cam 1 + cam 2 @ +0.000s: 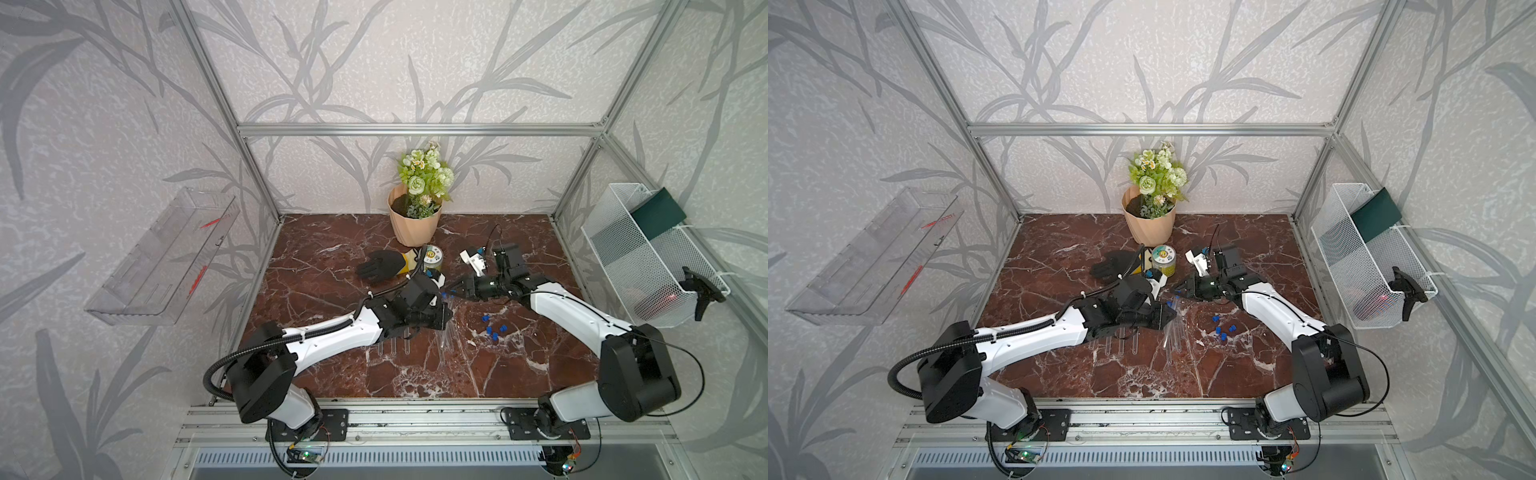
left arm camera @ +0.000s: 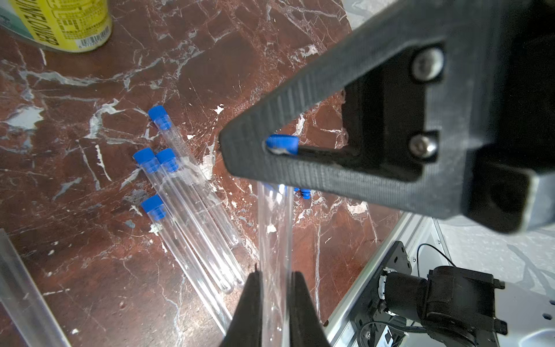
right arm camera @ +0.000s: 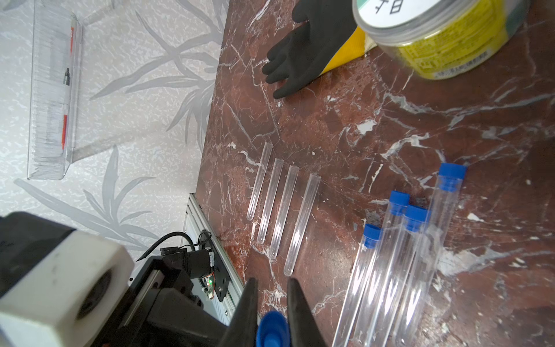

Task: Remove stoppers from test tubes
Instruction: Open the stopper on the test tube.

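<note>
My left gripper (image 2: 274,273) is shut on a clear test tube (image 2: 274,234), held above the marble table. My right gripper (image 3: 272,279) is shut on the blue stopper (image 3: 271,329) at that tube's far end. The stopper (image 2: 282,144) shows between the right fingers (image 2: 300,177), which hide the tube's mouth. Both grippers meet mid-table in a top view, left (image 1: 448,311) and right (image 1: 454,291). Several stoppered test tubes (image 3: 387,255) lie side by side beneath them. Several open tubes (image 3: 283,210) lie in a row nearer the left arm. Loose stoppers (image 1: 494,328) are scattered by the right arm.
A yellow-labelled jar (image 1: 432,257) and a black glove (image 1: 380,266) lie behind the grippers, with a flower pot (image 1: 415,220) at the back wall. A small white device (image 1: 473,259) sits beside the right wrist. A wire basket (image 1: 648,257) hangs at right, a clear tray (image 1: 162,257) at left.
</note>
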